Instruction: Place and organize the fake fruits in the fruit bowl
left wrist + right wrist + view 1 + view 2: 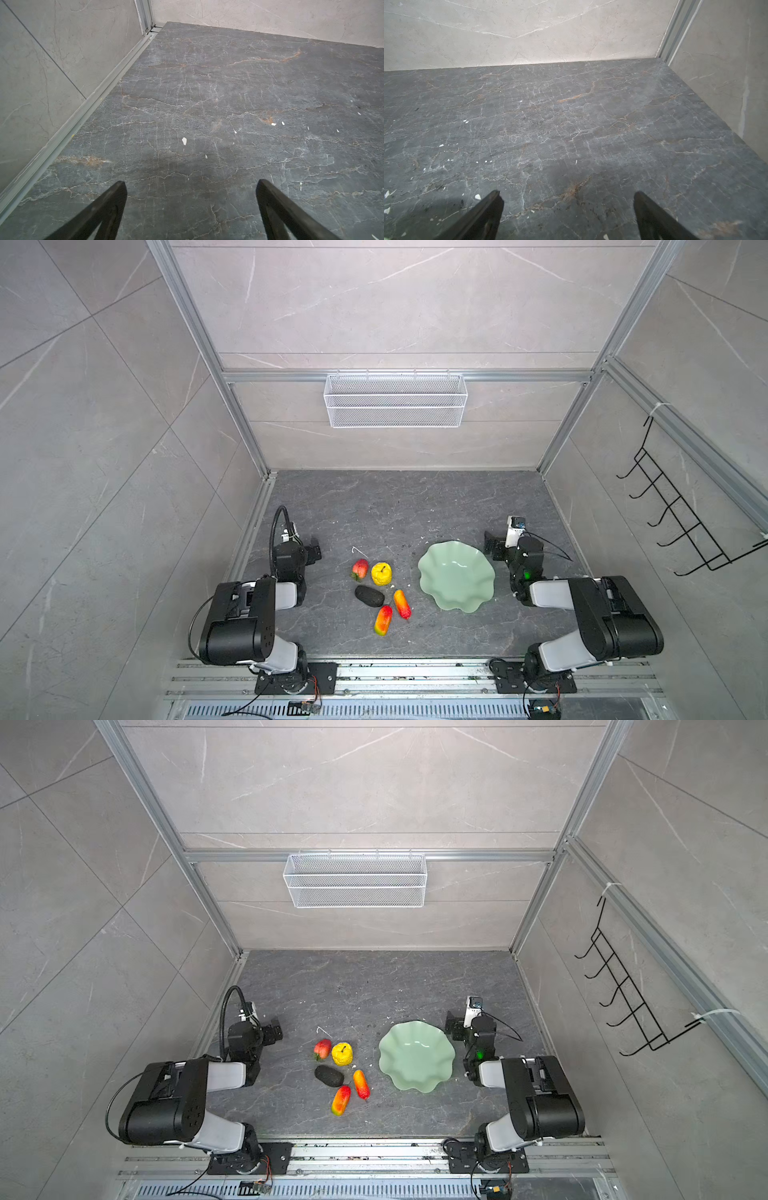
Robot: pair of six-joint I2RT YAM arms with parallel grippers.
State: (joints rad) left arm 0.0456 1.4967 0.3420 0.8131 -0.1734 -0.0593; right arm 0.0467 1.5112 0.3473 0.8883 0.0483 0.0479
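Five glossy fake fruits (370, 596) are lying clustered on the dark veined stone counter (415, 510) beside the empty pale mint-green scalloped bowl (456, 576), left gripper (191, 181) and right gripper (566, 192) both hanging wide open; an off-centre pinch risks squirting one slick fruit away.

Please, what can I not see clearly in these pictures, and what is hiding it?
- Fruit bowl and the five fruits: outside both wrist views, which show the table, walls and gripper fingers.
- Red-pink fruit and yellow fruit: too small in both top views to tell whether they are touching or apart.
- White flecks on the table: too small to identify.
- Left gripper, right gripper: open in the wrist views; too small in the top views to judge the jaws.
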